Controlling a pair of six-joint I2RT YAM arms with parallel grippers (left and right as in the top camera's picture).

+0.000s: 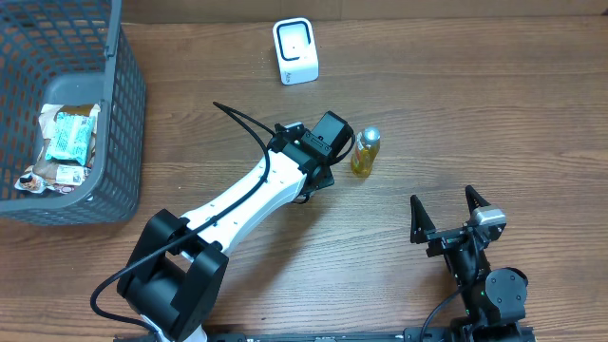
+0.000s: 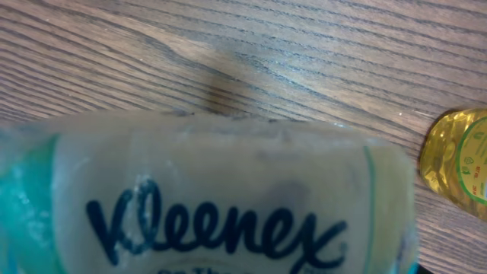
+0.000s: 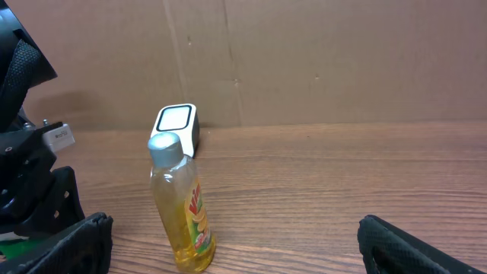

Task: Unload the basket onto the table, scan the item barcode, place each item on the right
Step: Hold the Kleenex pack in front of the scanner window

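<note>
1. Where the overhead camera looks down, the left hand (image 1: 321, 152) hangs over the middle of the worktop (image 1: 494, 95), and what it carries is hidden beneath it. Just to its right a yellow bottle (image 1: 366, 152) with a silver cap stands upright. A white scanner (image 1: 295, 51) sits by the far edge, and a grey basket (image 1: 128, 104) holding packets fills the far left corner. The right hand (image 1: 444, 204) is by the near edge, toward the right, with its fingers spread wide.
2. From the left wrist, a Kleenex pack (image 2: 213, 198) fills the lower frame, close to the lens and raised clear of the wood beyond. The left hand grips it, though the pack covers the fingers. The bottle shows at the right margin.
3. From the right wrist, both fingers (image 3: 68, 243) stand far apart at the bottom corners with nothing between them. The bottle stands ahead on the left, and the scanner is behind it near a cardboard wall (image 3: 342, 53).
</note>
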